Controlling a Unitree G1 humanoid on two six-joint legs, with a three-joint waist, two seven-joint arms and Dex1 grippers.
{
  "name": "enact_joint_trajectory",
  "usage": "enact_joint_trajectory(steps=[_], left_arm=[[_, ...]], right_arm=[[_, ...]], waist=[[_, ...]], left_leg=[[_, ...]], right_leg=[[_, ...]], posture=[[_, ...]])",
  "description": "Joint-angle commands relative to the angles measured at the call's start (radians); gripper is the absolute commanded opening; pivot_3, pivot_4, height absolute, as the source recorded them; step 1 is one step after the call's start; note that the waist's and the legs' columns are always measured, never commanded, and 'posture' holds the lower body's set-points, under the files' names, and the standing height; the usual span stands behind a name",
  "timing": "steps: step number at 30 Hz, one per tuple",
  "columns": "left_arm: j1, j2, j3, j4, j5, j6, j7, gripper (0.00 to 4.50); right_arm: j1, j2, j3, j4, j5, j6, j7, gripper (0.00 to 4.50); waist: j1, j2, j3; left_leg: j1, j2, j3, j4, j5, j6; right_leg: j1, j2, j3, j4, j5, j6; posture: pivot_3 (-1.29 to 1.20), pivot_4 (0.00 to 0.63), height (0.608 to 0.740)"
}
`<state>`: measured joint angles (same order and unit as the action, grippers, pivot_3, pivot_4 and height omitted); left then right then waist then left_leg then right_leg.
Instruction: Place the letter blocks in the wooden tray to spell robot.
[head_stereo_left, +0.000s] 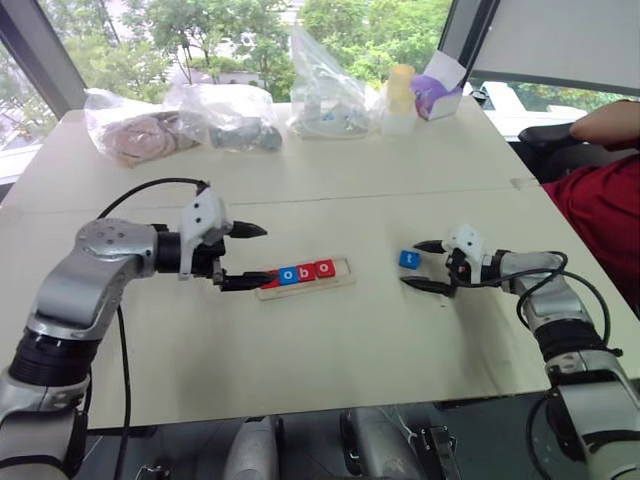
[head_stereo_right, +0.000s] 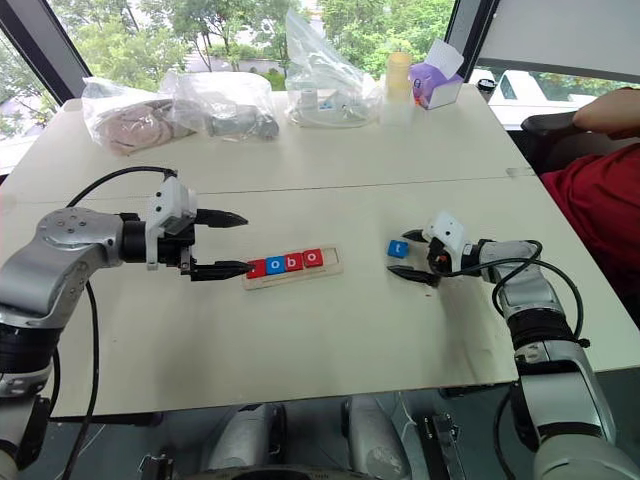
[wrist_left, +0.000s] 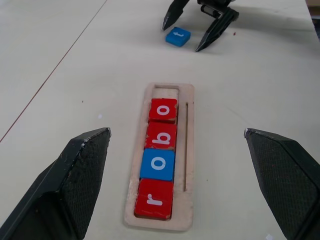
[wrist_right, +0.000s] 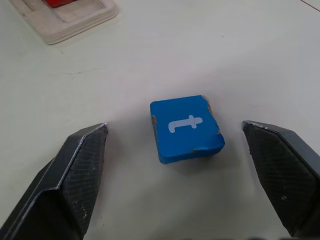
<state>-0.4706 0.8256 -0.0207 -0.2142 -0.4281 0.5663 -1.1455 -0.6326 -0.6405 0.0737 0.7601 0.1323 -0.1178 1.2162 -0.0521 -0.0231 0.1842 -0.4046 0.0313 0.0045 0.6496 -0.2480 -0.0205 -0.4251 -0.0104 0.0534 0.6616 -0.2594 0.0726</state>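
With four tiles already seated in the wooden tray (wrist_left: 186, 150) and its last slot bare, the step in hand was judged to be the pick-up of the blue t block (wrist_right: 186, 128). In the right wrist view the right gripper (wrist_right: 177, 165) stood spread wide, one finger on either side of the block and both clear of it, with the block lying flat on the table (head_stereo_left: 330, 340) a little ahead of the fingertips and roughly centred in the gap. It sat slightly skewed to the finger line, so a good grasp would probably have called for squaring the wrist to the block's flat sides, advancing a little so the pads met the sides and not the near corners, and closing gently; a corner pinch risked the tile twisting or skating away on the smooth top.

Beyond the block, off toward the other arm, lay the tray, holding a red r block (wrist_left: 154, 199), a blue o block (wrist_left: 158, 164), a red b block (wrist_left: 161, 135) and a red o block (wrist_left: 163, 110), the empty slot (wrist_left: 166, 91) being at the end nearest the right gripper. The t would likely need to go in with its letter matching the others.

The left gripper (head_stereo_left: 248, 255) hung spread and empty at the tray's r end, well placed to steady the frame if needed.
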Motion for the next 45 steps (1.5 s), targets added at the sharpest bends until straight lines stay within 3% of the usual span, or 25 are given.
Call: enact_joint_trajectory(steps=[1, 4, 5, 10, 16, 33, 45], left_arm=[[0.012, 0.024, 0.033, -0.033, -0.01, 0.0, 0.008, 4.5], [0.026, 0.029, 0.046, -0.028, -0.014, -0.003, 0.013, 4.5], [0.029, 0.027, 0.054, -0.024, -0.02, -0.001, 0.019, 4.5], [0.064, 0.058, 0.056, -0.009, -0.01, -0.021, -0.001, 4.5], [0.077, 0.072, 0.066, -0.024, -0.022, -0.014, 0.003, 4.5], [0.157, 0.063, 0.092, -0.086, -0.035, -0.007, 0.079, 4.5], [0.163, 0.045, 0.086, -0.082, -0.041, -0.004, 0.111, 4.5]], right_arm=[[-0.023, 0.009, 0.01, 0.055, -0.022, -0.021, 0.027, 2.63], [-0.051, 0.017, 0.009, 0.077, -0.039, -0.016, -0.003, 1.19], [-0.067, 0.024, 0.004, 0.08, -0.038, -0.006, -0.02, 1.15], [-0.119, 0.056, 0.004, -0.041, 0.006, 0.097, 0.044, 1.15], [-0.151, 0.105, 0.093, -0.179, -0.004, 0.163, 0.169, 1.15], [-0.357, 0.217, 0.183, 0.215, -0.143, -0.052, 0.215, 1.15], [-0.404, 0.28, 0.162, 0.328, -0.163, -0.083, 0.198, 1.15]], waist=[[0.0, 0.0, 0.0], [0.0, 0.0, 0.0], [0.0, 0.0, 0.0], [-0.001, 0.0, 0.0], [0.001, 0.001, 0.0], [0.007, 0.001, 0.001], [0.006, 0.001, 0.001]], left_leg=[[0.0, 0.0, 0.0, 0.0, 0.0, 0.0], [0.001, 0.0, 0.0, 0.0, 0.0, 0.0], [0.001, 0.0, 0.0, 0.0, 0.0, 0.0], [0.001, 0.0, 0.0, 0.0, 0.0, 0.0], [0.0, 0.0, -0.001, -0.001, 0.0, 0.0], [-0.001, 0.0, 0.0, -0.001, 0.0, 0.0], [-0.001, 0.0, 0.0, -0.001, 0.0, 0.0]], right_leg=[[0.0, 0.0, 0.0, 0.0, 0.0, 0.0], [0.0, 0.0, 0.0, 0.0, 0.0, 0.0], [0.0, 0.0, 0.0, 0.001, 0.0, 0.0], [0.0, 0.0, 0.0, 0.001, 0.0, 0.0], [-0.001, 0.0, 0.0, 0.002, 0.0, 0.0], [-0.002, -0.001, -0.001, 0.001, 0.0, -0.001], [-0.002, -0.001, -0.001, 0.002, 0.0, -0.001]], posture=[[0.0, 0.15, 0.74], [0.0, 0.15, 0.74], [0.0, 0.15, 0.74], [0.0, 0.15, 0.74], [0.0, 0.15, 0.74], [0.0, 0.15, 0.74], [0.0, 0.15, 0.74]])
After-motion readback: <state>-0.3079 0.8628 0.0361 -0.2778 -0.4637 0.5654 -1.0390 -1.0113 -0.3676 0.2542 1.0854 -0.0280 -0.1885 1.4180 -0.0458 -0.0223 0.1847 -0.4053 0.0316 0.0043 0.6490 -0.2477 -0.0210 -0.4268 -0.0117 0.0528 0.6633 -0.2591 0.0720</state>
